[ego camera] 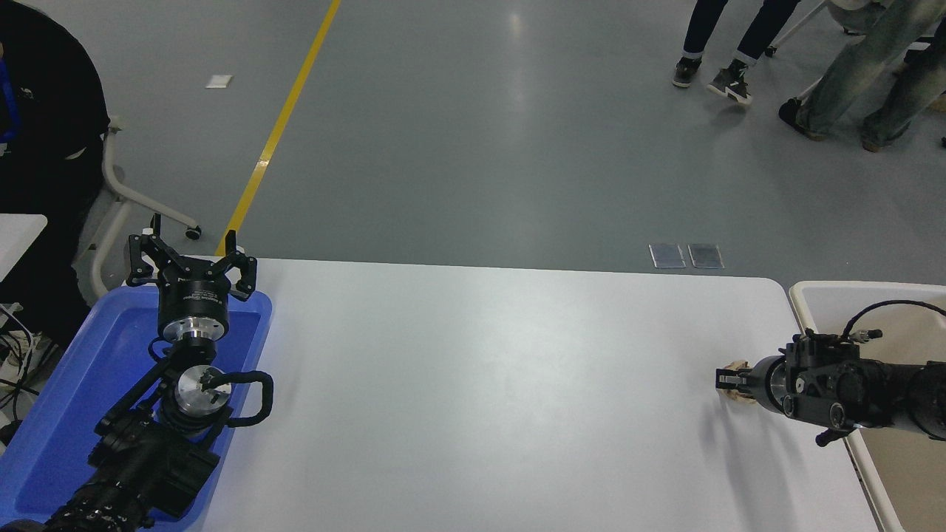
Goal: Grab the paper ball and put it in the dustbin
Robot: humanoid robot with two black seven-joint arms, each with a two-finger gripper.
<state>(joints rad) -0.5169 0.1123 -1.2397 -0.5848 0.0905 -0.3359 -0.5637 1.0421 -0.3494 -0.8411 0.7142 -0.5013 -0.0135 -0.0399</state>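
The paper ball [737,366] lies near the table's right edge, mostly hidden by my right gripper [724,380]. Only tan scraps of it show above and below the fingers. The right gripper reaches in from the right edge, points left and looks shut on the ball, close to the table top. The dustbin [802,297], cream-beige with a tan inside, stands just right of the table, under the right arm. My left gripper [189,260] is parked open at the left.
A bright blue tray [66,384] lies under the left arm at the table's left edge. A person in black sits at the far left [44,111]. Several people's legs [850,81] are on the floor at the top right.
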